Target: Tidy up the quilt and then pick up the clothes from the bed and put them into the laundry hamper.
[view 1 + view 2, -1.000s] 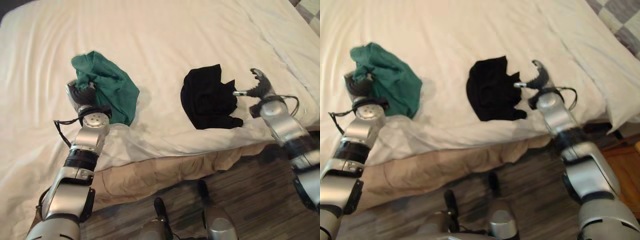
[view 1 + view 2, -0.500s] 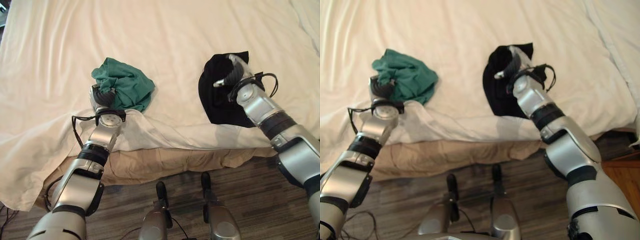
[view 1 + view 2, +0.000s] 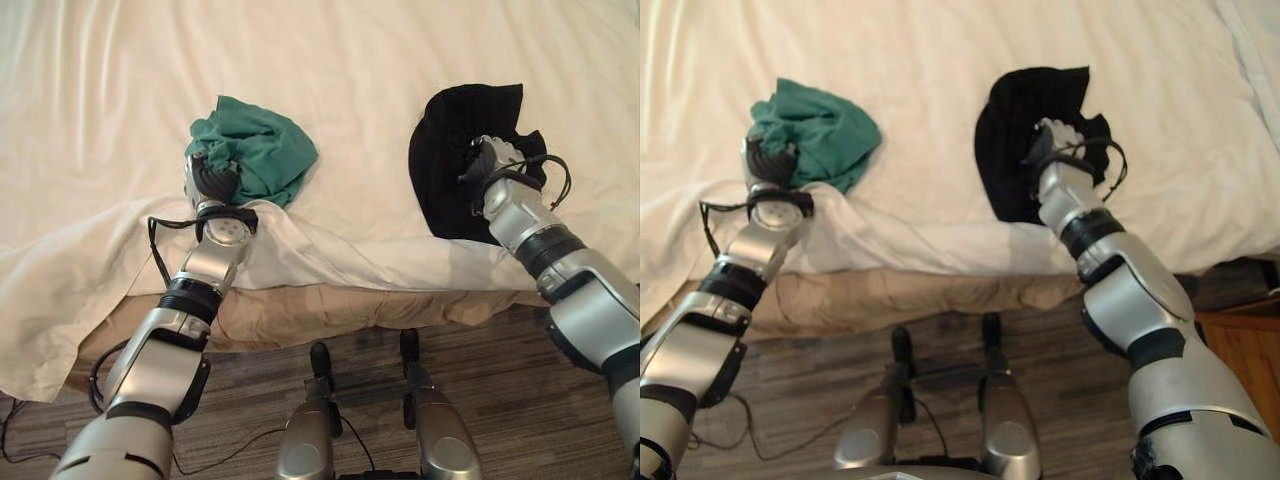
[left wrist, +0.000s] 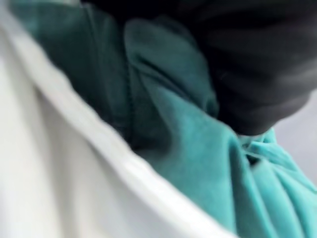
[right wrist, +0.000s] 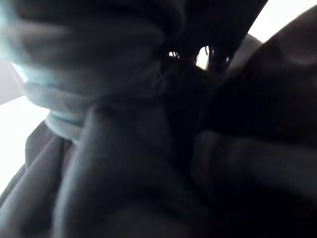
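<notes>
Nearest the robot is the dark wood-plank floor (image 3: 520, 370), and just beyond it the tan bed base (image 3: 340, 315) shows under the hanging edge of the white quilt (image 3: 90, 310), which droops lowest toward the robot's left of the green garment. Taking the green garment (image 3: 262, 150) as the landmark: it lies bunched in a heap on the quilt, a little way in from the quilt's near edge, with a raised fold of the quilt (image 3: 290, 240) just on its near side. The left hand (image 3: 212, 180) sits at the garment's near-left edge, its dark ribbed cover pressed against the cloth; the left wrist view shows teal cloth (image 4: 198, 148) bunched right against the dark cover with a white quilt fold beside it, and the fingers are buried in the fabric, closed on it. Well to the right of the green garment, at about the same depth on the bed, lies the black garment (image 3: 455, 140), spread in a rumpled patch whose near part reaches close to the quilt's edge. The right hand (image 3: 497, 158) lies on top of that black garment, and the right wrist view shows dark cloth (image 5: 99, 188) crowding the hand; its fingers are lost against the black fabric, so their state cannot be told. Beyond the 2 garments the quilt (image 3: 940, 60) stretches away in soft wrinkles.
</notes>
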